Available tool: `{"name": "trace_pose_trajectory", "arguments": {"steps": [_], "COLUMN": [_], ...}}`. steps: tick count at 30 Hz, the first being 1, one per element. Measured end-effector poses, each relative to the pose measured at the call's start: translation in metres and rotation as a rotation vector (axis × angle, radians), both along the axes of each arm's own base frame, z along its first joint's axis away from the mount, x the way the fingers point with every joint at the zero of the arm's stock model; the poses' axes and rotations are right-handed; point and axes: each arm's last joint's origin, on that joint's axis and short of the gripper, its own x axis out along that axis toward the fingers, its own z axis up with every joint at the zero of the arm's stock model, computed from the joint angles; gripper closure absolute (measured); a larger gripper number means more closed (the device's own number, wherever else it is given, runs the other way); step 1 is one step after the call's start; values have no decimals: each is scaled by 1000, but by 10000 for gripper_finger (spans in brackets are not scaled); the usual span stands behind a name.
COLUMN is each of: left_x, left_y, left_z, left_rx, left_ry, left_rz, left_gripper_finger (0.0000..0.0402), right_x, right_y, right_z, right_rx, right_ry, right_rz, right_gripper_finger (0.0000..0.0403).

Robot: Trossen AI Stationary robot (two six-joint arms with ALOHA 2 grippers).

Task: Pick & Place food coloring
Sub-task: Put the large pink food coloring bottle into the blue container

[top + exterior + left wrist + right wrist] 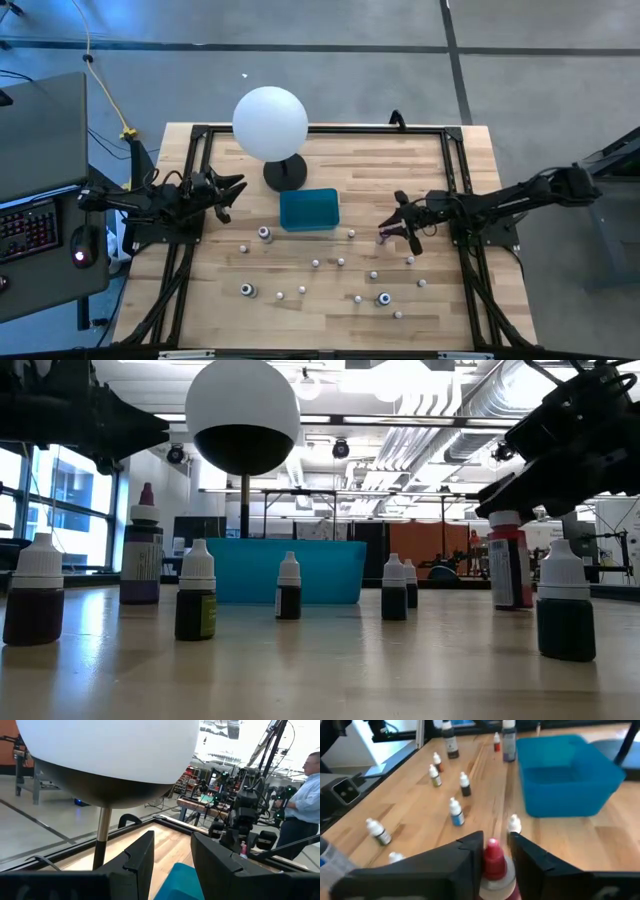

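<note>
Red-capped food coloring bottle, clamped between the fingers of the right hand, still standing on the worktop to the right of the teal box. Remaining bottles stand scattered on the wood in front of box and hand. Left hand, fingers apart, waits beside the white ball lamp. One person stands beyond the worktop.

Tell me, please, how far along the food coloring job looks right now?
Early on. Nothing shows inside the teal box yet. The right hand is closed on a red-capped bottle, still standing on the table right of the box. The left hand waits open near the ball lamp. Many bottles remain scattered on the table.
</note>
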Motion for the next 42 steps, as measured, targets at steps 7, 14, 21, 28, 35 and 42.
{"name": "trace_pose_trajectory", "arguments": {"steps": [7, 14, 21, 28, 35, 42], "left_x": [0, 0, -2, -4, -4, -4], "left_y": [0, 0, 2, 2, 2, 2], "left_z": [0, 1, 7, 11, 11, 11], "left_rx": [0, -2, -26, -37, -37, -37], "left_ry": [0, -5, -72, -118, -117, -117], "left_rz": [2, 1, 45, 49, 49, 49], "left_gripper_finger": [273, 273, 273, 273, 273, 273], "right_x": [5, 16, 66, 146, 192, 197], "right_y": [-4, -17, -35, -48, -57, -61], "right_z": [13, 64, 104, 78, 36, 20], "right_rx": [-86, -204, -177, -145, -148, -145], "right_ry": [-166, -498, -436, -195, -18, 40], "right_rz": [-102, -488, -423, -356, -368, -510], "right_gripper_finger": [365, 365, 365, 356, 364, 345]}}
